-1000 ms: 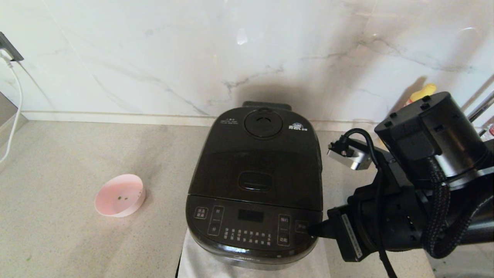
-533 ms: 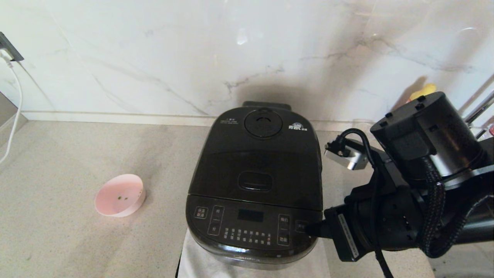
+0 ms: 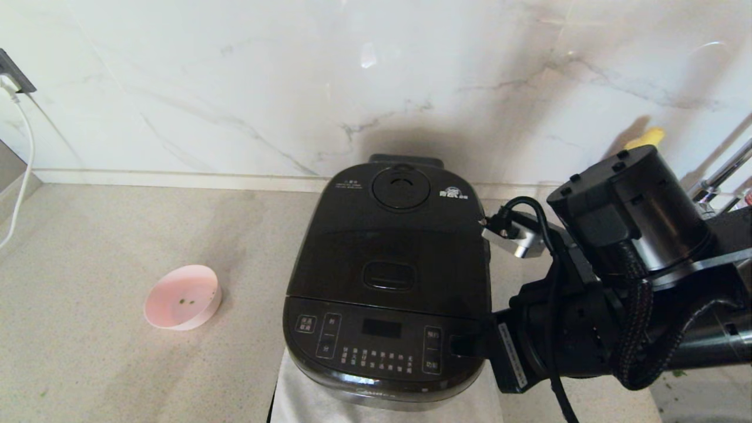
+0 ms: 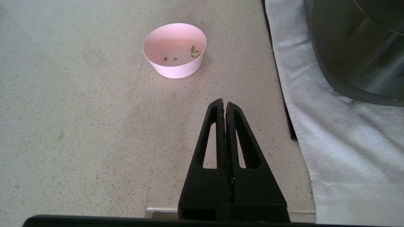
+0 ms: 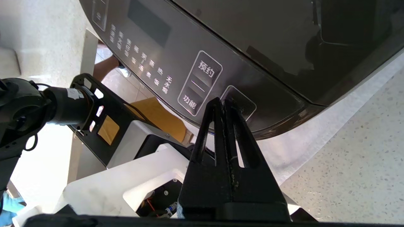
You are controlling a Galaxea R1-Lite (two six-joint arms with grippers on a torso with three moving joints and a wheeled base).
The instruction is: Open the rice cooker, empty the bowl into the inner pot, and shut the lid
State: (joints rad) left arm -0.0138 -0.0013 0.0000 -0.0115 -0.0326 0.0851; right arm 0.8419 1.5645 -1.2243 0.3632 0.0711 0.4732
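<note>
The black rice cooker [image 3: 388, 276] stands mid-counter on a white cloth [image 3: 305, 399], its lid [image 3: 393, 235] closed with the oblong latch button [image 3: 388, 275] in front of the steam cap [image 3: 401, 187]. The inner pot is hidden inside. A pink bowl [image 3: 183, 296] with a few green bits sits on the counter to the cooker's left; it also shows in the left wrist view [image 4: 174, 49]. My right gripper [image 3: 461, 345] is shut, its tips over the right end of the button panel [image 5: 202, 83]. My left gripper [image 4: 224, 103] is shut and empty above the counter, short of the bowl.
A marble wall stands behind the cooker. A plug and white cable [image 3: 20, 147] hang at the far left. A yellow object [image 3: 645, 137] and metal rods [image 3: 719, 170] lie at the back right behind my right arm. Bare counter [image 3: 117, 235] surrounds the bowl.
My right arm has moved left, bringing its shut gripper further over the right end of the cooker's front panel. The bowl and cooker have not moved.
</note>
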